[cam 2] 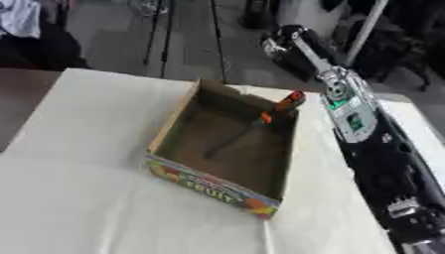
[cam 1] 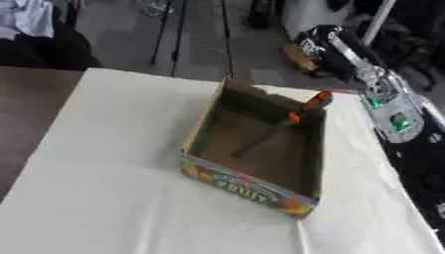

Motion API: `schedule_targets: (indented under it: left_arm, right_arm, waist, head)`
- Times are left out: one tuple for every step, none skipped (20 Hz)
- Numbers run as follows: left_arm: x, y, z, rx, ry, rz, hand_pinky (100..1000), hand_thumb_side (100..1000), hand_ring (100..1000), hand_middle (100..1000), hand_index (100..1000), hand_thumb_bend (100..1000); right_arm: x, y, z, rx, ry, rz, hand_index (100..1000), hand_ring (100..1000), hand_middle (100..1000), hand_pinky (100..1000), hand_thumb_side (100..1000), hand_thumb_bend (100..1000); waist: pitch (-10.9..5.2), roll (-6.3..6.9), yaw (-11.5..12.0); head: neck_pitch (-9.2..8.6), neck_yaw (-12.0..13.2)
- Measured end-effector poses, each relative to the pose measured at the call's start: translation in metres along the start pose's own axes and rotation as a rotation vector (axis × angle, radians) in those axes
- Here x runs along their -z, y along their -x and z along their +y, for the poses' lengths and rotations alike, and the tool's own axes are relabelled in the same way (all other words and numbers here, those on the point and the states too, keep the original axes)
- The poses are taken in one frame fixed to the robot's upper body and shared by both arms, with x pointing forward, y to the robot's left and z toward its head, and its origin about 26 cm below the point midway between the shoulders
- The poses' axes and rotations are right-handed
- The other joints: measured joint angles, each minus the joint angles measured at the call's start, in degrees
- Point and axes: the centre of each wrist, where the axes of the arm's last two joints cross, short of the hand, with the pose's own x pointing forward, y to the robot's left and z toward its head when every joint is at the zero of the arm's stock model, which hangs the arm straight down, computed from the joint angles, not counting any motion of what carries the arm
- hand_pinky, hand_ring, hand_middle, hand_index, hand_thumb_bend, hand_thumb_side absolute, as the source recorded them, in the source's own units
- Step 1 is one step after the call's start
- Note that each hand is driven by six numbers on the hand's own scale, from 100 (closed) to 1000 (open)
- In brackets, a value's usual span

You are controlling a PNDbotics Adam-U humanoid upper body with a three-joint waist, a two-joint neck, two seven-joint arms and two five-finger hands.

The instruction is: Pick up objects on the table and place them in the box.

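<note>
— Inside the cardboard box (cam 1: 260, 149), propped against the far right corner, lies the tool (cam 1: 280, 128). Is that the thing in question?

— It looks so. It is long and dark, with an orange and black handle end (cam 2: 290, 101) poking up over the rim. The other end rests low on the box floor, toward the near left.

— So its long axis?

— It runs diagonally, from the far right corner down toward the middle of the box, tilted rather than flat.

— And which arm is nearer?

— The right arm (cam 2: 352, 116). It comes in along the right edge of the white-covered counter (cam 1: 113, 149), just beside the box's right wall. The handle end lies to the arm's left, near the silver joint.

— What is the right hand doing, spread or pinching?

— I cannot tell from either view; only the arm is clear. The left hand is not visible.

— Anything else to collect on the counter?

— None that I can see around the box. I judge the tool is already in place.
</note>
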Motion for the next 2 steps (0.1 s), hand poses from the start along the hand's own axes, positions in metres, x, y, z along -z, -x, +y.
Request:
schedule_targets:
  left_arm:
    - [0.0, 0.0, 0.0, 0.0, 0.0, 0.0, 663, 1000, 967, 1000, 738, 100]
    - [0.0, 0.0, 0.0, 0.0, -0.001, -0.001, 663, 1000, 967, 1000, 738, 100]
  right_arm:
    - [0.0001, -0.0004, -0.0004, 0.003, 0.002, -0.003, 805, 702, 784, 599, 1000, 100]
    - [0.0001, -0.0009, -0.001, 0.006, 0.004, -0.006, 812, 706, 791, 602, 1000, 100]
  waist:
    - [0.0, 0.02, -0.03]
    - [0.0, 0.04, -0.06]
  head:
    - [0.01, 0.01]
    - [0.03, 0.03]
